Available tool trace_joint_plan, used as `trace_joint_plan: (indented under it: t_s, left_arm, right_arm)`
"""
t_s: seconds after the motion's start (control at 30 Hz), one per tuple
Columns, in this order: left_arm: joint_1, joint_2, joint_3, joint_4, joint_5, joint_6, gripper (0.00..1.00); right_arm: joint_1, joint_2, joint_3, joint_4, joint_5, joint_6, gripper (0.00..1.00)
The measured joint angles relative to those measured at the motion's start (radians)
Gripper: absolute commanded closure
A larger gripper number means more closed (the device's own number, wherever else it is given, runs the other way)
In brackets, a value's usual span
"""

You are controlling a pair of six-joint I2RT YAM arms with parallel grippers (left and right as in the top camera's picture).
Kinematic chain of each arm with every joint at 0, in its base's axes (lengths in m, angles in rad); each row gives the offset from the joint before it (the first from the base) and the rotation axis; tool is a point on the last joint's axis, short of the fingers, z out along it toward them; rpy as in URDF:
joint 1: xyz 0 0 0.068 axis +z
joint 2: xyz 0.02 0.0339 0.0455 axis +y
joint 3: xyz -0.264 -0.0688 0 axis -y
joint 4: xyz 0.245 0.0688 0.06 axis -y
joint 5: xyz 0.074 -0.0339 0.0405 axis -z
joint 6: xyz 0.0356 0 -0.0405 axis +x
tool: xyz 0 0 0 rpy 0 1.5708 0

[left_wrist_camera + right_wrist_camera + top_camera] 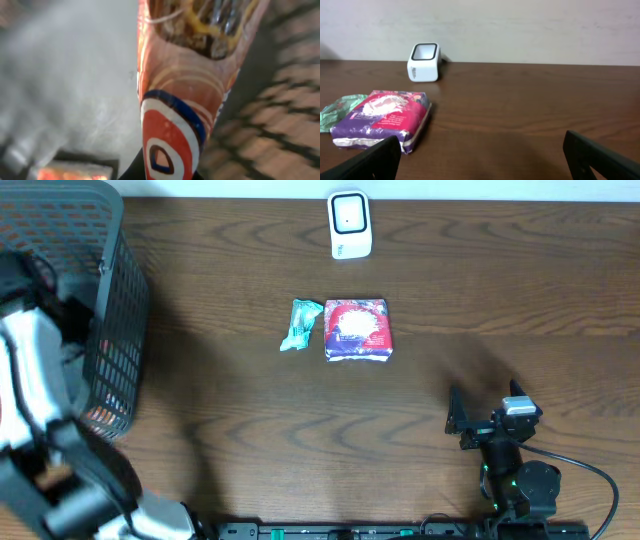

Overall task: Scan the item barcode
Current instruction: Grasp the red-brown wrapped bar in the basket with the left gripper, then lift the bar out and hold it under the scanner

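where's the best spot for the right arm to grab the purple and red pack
Probably its right edge, from above: the purple and red pack lies flat on the table, the green wrapper sits close beside its left edge, and the right edge faces the open right gripper.

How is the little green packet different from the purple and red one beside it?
The crinkled green packet is smaller and narrower than the purple and red square pack. The green packet looks scrunched; the purple pack lies flat. Both lie side by side on the brown wooden table.
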Motion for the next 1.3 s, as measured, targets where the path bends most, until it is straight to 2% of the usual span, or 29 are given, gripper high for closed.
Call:
trace_joint_plan:
  t_s: [0.23,0.33,0.53,0.87,1.0,1.3]
  left_arm:
    - [0.0,-0.356,0.014,0.04,0.009,-0.079,0.93]
    - [-0.002,-0.469,0.014,0.039,0.068,-0.129,0.93]
    - [-0.109,-0.57,0.014,0.04,0.178,-0.174,0.93]
    - [-0.537,-0.509,0.014,0.027,0.236,-0.057,0.93]
    - [-0.678,-0.428,0.015,-0.033,0.241,-0.031,0.93]
    - [-0.824,-0.161,0.015,-0.111,0.243,-0.014,0.93]
  right_arm:
    - [0.0,0.0,0.0,0.0,0.0,0.0,0.01]
    - [0.0,0.0,0.0,0.0,0.0,0.0,0.01]
    - [0.0,0.0,0.0,0.0,0.0,0.0,0.01]
    - [0.0,0.0,0.0,0.0,0.0,0.0,0.01]
    - [0.0,0.0,0.0,0.0,0.0,0.0,0.01]
    - [0.0,0.0,0.0,0.0,0.0,0.0,0.01]
